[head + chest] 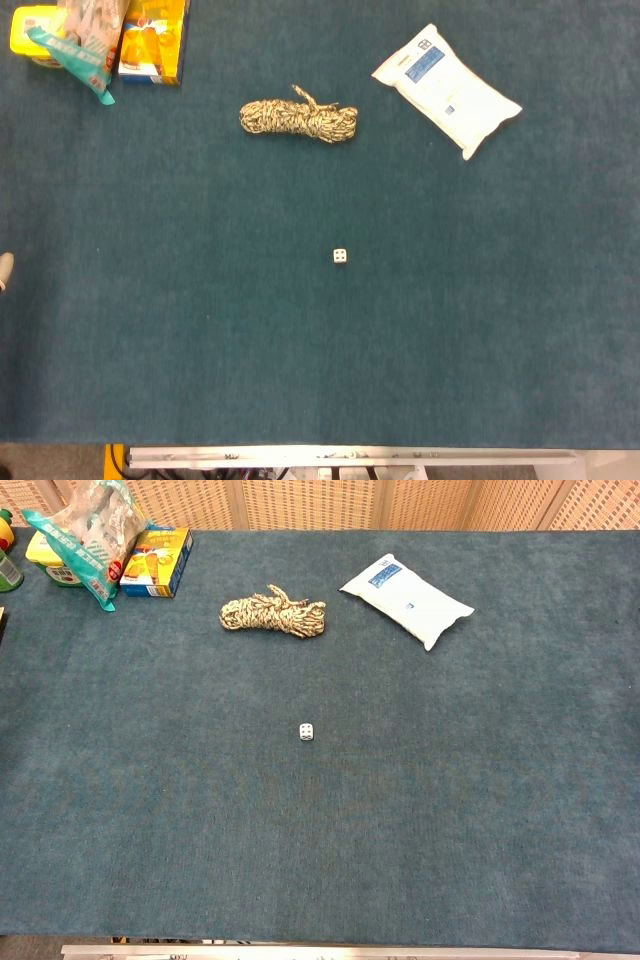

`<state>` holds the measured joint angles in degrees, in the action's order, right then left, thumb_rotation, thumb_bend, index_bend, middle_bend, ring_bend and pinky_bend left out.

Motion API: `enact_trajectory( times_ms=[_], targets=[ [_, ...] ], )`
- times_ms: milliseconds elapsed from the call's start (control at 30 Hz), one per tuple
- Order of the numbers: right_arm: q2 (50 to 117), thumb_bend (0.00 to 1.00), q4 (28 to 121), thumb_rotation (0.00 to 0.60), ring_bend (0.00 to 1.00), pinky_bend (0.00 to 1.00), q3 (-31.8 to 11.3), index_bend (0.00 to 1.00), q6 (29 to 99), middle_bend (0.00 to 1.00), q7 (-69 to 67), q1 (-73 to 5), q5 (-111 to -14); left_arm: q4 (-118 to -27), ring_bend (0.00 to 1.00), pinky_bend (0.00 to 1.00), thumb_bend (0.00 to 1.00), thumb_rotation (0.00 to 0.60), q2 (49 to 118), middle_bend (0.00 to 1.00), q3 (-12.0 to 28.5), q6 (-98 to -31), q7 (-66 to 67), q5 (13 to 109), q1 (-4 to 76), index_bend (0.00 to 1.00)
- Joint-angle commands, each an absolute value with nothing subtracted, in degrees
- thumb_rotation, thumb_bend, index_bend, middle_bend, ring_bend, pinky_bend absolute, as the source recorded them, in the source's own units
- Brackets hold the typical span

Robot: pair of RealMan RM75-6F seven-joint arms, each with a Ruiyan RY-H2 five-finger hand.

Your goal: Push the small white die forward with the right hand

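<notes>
The small white die (340, 256) (306, 731) lies alone on the dark teal tabletop near its middle, with dark pips on its top face. Nothing touches it. My right hand appears in neither view. At the left edge of the head view a small pale tip (4, 270) pokes in. It looks like a bit of my left hand, far from the die, and its pose is hidden.
A coiled speckled rope (298, 118) (273, 614) lies beyond the die. A white pouch (446, 90) (406, 599) sits at the far right. Snack bags and a yellow-orange box (152, 40) (157, 560) crowd the far left corner. The table's front edge (350, 456) runs along the bottom.
</notes>
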<state>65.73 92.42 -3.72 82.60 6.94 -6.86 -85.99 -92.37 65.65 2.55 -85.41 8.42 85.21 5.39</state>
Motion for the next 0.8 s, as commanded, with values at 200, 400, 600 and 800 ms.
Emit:
enact_trajectory(
  times_ms=[200, 400, 600, 800],
  targets=[
    [65.3, 0.45, 93.3, 0.600, 0.43, 0.43, -3.4, 0.28, 81.9, 0.45, 5.5, -7.4, -86.9, -92.3, 0.07, 0.01, 0.26, 0.600, 65.6, 0.12, 2.4, -85.6, 8.1, 85.5, 5.3, 0.05],
    [63.6, 0.45, 96.3, 0.600, 0.43, 0.43, -3.0, 0.28, 79.2, 0.45, 2.7, -9.6, -89.3, -92.0, 0.07, 0.01, 0.26, 0.600, 65.5, 0.12, 2.3, -85.3, 7.8, 85.6, 5.4, 0.05],
    [61.5, 0.46, 100.0, 0.600, 0.57, 0.55, -2.7, 0.28, 72.7, 0.54, 1.7, -14.1, -91.7, -91.9, 0.07, 0.01, 0.26, 0.600, 65.5, 0.12, 2.3, -85.1, 7.7, 85.9, 5.6, 0.06],
    [62.1, 0.57, 102.3, 0.600, 0.83, 0.80, -3.2, 0.26, 58.7, 0.81, 2.1, -24.8, -95.9, -91.8, 0.07, 0.01, 0.26, 0.600, 65.4, 0.12, 1.5, -84.8, 7.4, 87.1, 5.7, 0.06]
  ],
)
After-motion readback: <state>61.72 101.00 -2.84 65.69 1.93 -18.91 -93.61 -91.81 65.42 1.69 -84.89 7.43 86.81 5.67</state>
